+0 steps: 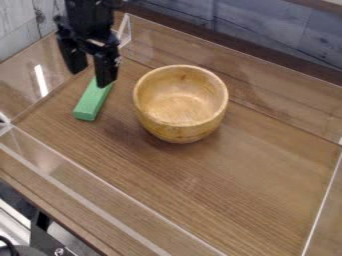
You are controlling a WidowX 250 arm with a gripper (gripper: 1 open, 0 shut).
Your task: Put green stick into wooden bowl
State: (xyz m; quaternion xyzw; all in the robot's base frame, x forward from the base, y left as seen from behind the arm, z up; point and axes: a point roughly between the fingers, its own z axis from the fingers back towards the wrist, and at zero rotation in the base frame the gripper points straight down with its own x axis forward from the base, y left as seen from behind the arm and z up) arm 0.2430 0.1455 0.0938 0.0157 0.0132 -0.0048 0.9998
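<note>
Pincer: a dark robotic pincer point(88, 62), its jaws spread wide with nothing between them, hangs beyond and to the left of the wooden bowl, over the far end of the green stick.

Green stick: the bright green block point(92, 101) lies flat on the wooden counter point(174, 198), just left of the wooden bowl and apart from it, its length running away from the camera.

Wooden bowl: the round, thick-walled vessel point(181, 121) sits upright, its opening facing up and no stick inside.

Step in hand: lining up over the stick, left of the bowl, appears to be the business of the moment; the grasp is yet to be made.

Risk at the grasp: a descent too far beyond the stick's middle could catch only its far end, leaving it to swivel or slip when raised.

Risk on the way down: jaws off line could land on the stick's top or nudge it toward the bowl.

Risk at the bowl: too low a carry could knock the stick against the near-side wall, jarring it loose outside or pushing the bowl along.
</note>
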